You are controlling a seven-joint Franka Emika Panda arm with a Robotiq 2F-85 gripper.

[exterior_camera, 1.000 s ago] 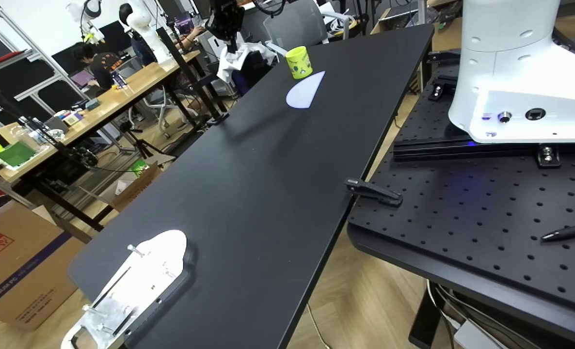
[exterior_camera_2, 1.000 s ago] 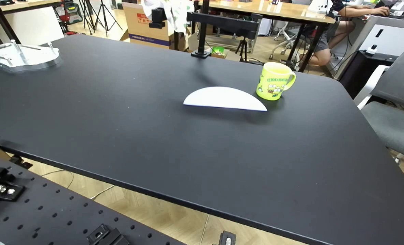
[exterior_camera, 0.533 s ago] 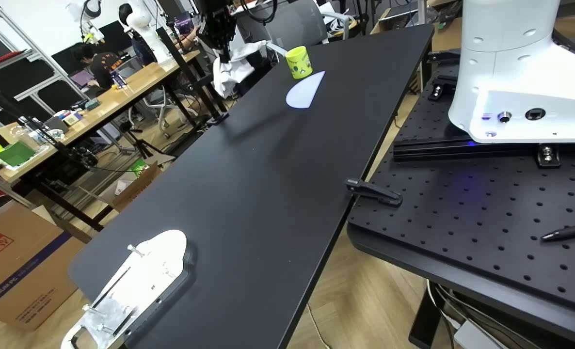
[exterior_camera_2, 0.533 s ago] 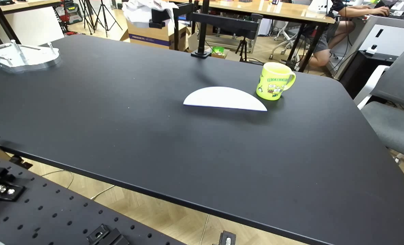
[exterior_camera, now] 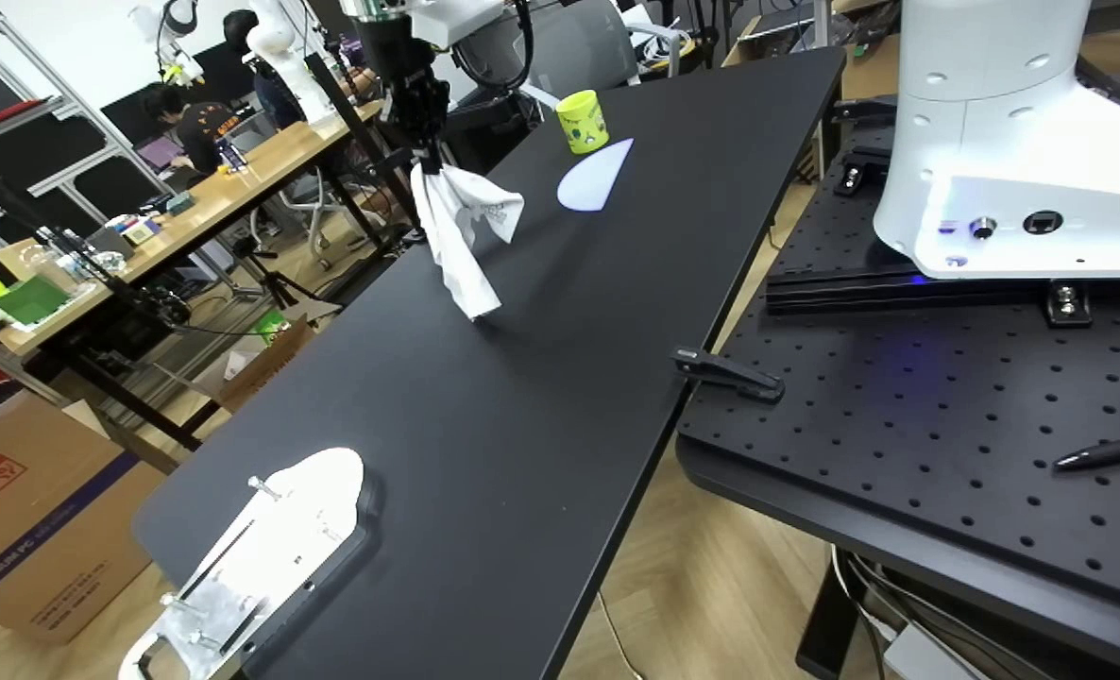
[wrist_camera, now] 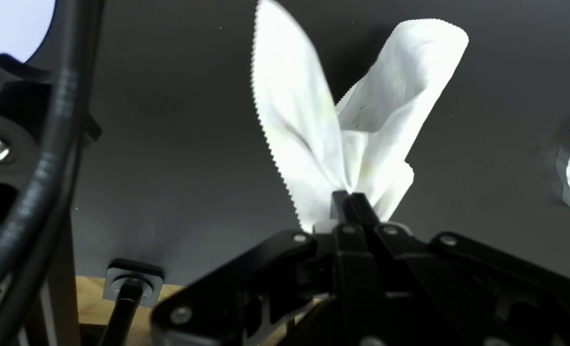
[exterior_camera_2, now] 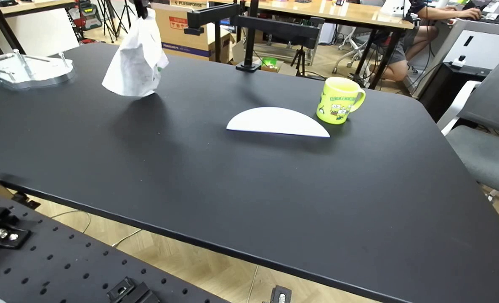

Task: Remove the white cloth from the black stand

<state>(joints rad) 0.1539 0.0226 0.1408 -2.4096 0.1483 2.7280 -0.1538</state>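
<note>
Nearest in an exterior view: black perforated board (exterior_camera: 900, 416), pen (exterior_camera: 1112, 453) lying on it, white robot base (exterior_camera: 985, 142) on it too. Clip (exterior_camera: 728, 372) straddles the gap from board to black table (exterior_camera: 503, 425). Silver plate (exterior_camera: 310, 501) with short posts sits at the table's near end. Then the gripper (exterior_camera: 431, 168), pointing down over the table, fingers almost together, holding the cloth (exterior_camera: 456, 231). Wrist view agrees: fabric pinched at the fingertips, flaps spreading out past them, one edge zigzag-cut. In both exterior views the cloth hangs in loose folds under the grip; lowest corner is close to the tabletop, can't tell if it touches. Past it on the table, a white half-disc (exterior_camera: 596, 179), with a yellow-green mug (exterior_camera: 583, 123) upright just beside it. In an exterior view the stand (exterior_camera_2: 274, 28) is at the table's far edge, vertical post with horizontal bars; cloth is off it, clear gap between, hanging on the plate side. Farther: cardboard box (exterior_camera: 50, 529) on the floor beyond the table, gray chair (exterior_camera: 584, 47) past the mug end, wooden desk (exterior_camera: 267, 165) across the room, person (exterior_camera: 199, 132) sitting behind it.
</note>
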